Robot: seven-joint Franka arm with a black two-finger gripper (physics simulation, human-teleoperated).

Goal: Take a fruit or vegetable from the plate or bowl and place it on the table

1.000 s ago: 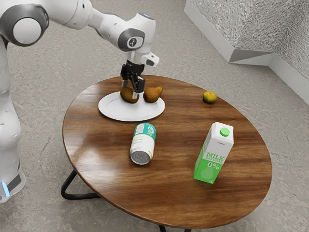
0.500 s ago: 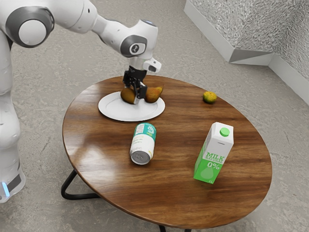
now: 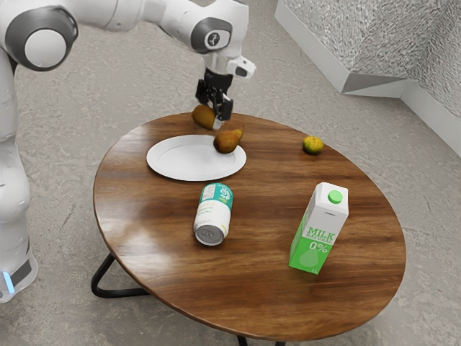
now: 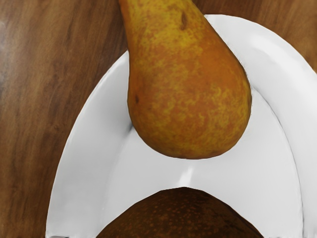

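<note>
In the exterior view, the gripper [image 3: 212,122] has the brown fruit [image 3: 203,116] pinched between its fingers, up above the far edge of the plate [image 3: 160,164], so the picking half looks done; what is left is to carry it clear, lower it onto bare table [image 3: 288,187] and let go. In the wrist view, the pear [image 4: 188,99] lies on the plate, with the brown fruit's dark, rounded end close under the hand.
</note>
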